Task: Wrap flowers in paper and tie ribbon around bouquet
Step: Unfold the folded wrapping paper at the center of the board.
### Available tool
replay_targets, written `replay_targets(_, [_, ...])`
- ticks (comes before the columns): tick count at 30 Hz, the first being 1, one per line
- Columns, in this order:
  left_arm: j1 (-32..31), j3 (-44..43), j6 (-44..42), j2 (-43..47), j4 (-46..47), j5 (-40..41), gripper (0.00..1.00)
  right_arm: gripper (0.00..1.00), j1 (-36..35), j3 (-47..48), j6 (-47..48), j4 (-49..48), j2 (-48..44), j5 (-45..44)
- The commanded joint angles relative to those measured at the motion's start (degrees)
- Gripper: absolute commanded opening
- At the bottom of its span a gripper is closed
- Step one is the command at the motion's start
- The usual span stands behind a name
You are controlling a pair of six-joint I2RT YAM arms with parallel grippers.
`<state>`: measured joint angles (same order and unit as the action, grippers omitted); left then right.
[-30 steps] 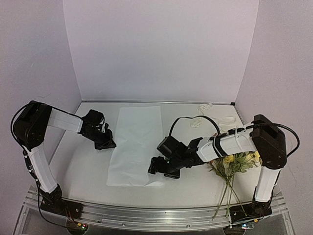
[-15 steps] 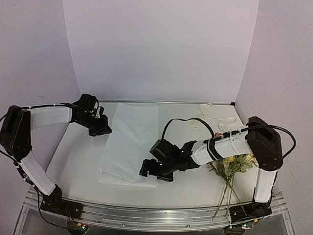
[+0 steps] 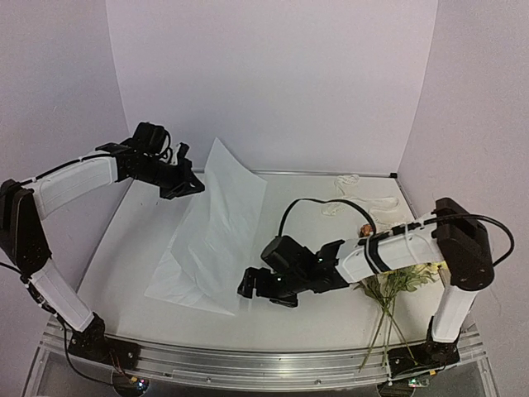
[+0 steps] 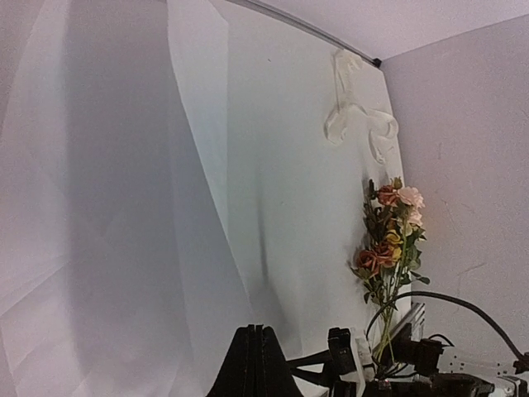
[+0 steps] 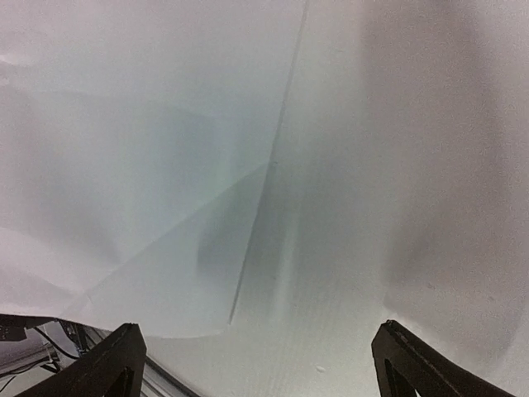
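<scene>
With the left gripper (image 3: 192, 184) pinched shut on the large thin white paper sheet (image 3: 219, 223), tenting its 11 o'clock edge off the tabletop (image 3: 124, 240), the wide-open right gripper (image 3: 248, 288) at 6 o'clock should probably steady the near corner gently, to avoid creasing.

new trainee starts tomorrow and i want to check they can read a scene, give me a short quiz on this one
1. True or false: the flowers are already lying on the paper.
2. Where is the ribbon? A) at the far right corner of the table B) under the paper C) across the flowers
3. Fill in: the paper's raised far edge is pinched by the ___ jaws.

Key: 1 false; 2 A; 3 left
</scene>
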<state>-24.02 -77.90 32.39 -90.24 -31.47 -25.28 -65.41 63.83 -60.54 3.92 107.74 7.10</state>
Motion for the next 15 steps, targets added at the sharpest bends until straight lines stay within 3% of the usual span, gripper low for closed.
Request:
replay_targets(1, [-5.54, -5.28, 4.04, -4.24, 2.21, -2.20, 0.00, 0.98, 1.22, -7.61, -0.53, -0.34, -12.74, -11.08])
replay_targets(5, [-10.03, -8.59, 7.73, -9.13, 5.09, -1.67, 0.00, 0.98, 2.10, -13.94, -0.68, 2.90, -23.75, -19.69])
replay_targets(10, [-16.96, -14.82, 13.43, -17.12, 9.11, 1.15, 0.00, 0.98, 2.73, -16.67, 1.09, 14.38, -35.53, -28.92])
replay_targets(15, [-22.59, -20.67, 20.39, -27.00, 14.18, 4.30, 0.00, 0.98, 6.38, -18.97, 1.58, 20.15, -42.89, -28.95])
